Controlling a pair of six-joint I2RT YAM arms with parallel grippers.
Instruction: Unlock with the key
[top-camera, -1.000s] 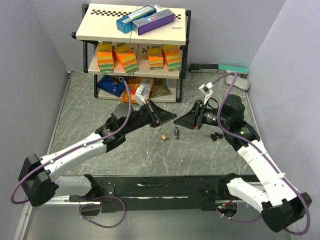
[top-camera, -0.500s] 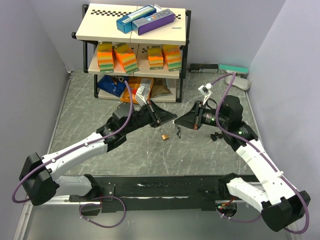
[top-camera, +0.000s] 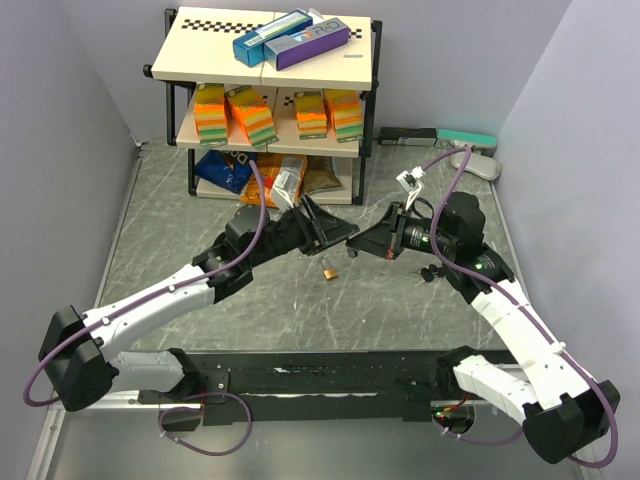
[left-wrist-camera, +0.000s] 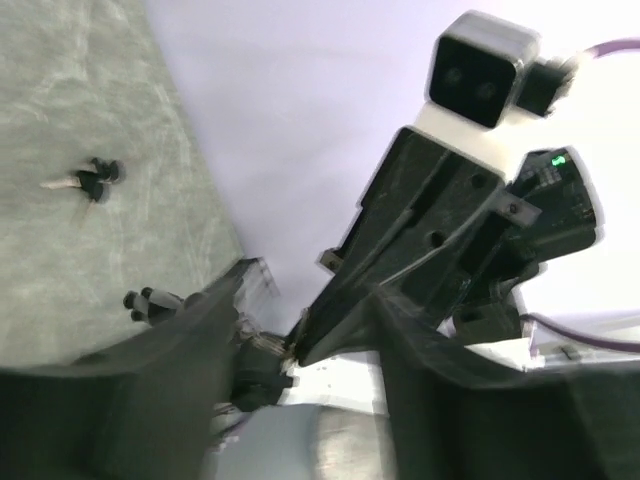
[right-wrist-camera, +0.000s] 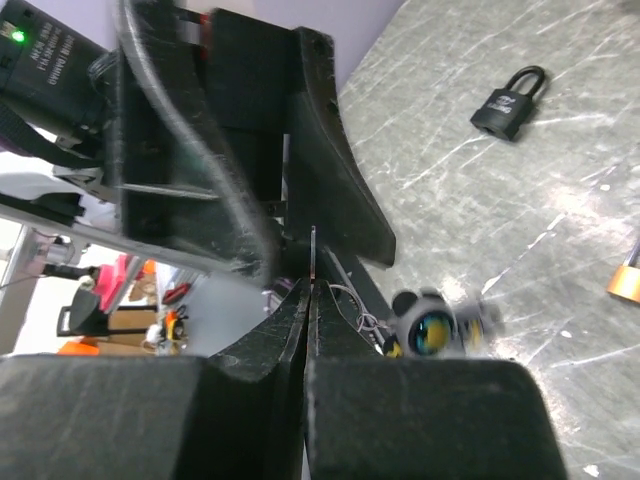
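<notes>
With a small black padlock (right-wrist-camera: 512, 103) lying apart on the grey marbled table (top-camera: 180, 220), the right gripper (right-wrist-camera: 308, 290), closed on a thin silver key (right-wrist-camera: 313, 255), sits between the parted fingers of the empty left gripper (top-camera: 330, 228), near a brass padlock (top-camera: 328, 270).

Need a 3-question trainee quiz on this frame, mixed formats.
1. True or false: the brass padlock lies on the table, held by no hand.
2. The right hand is: A) open B) shut on a key C) shut on a padlock.
3. How many padlocks show in the right wrist view?
Key: 1 true. 2 B. 3 two: the brass padlock and a black padlock.
</notes>
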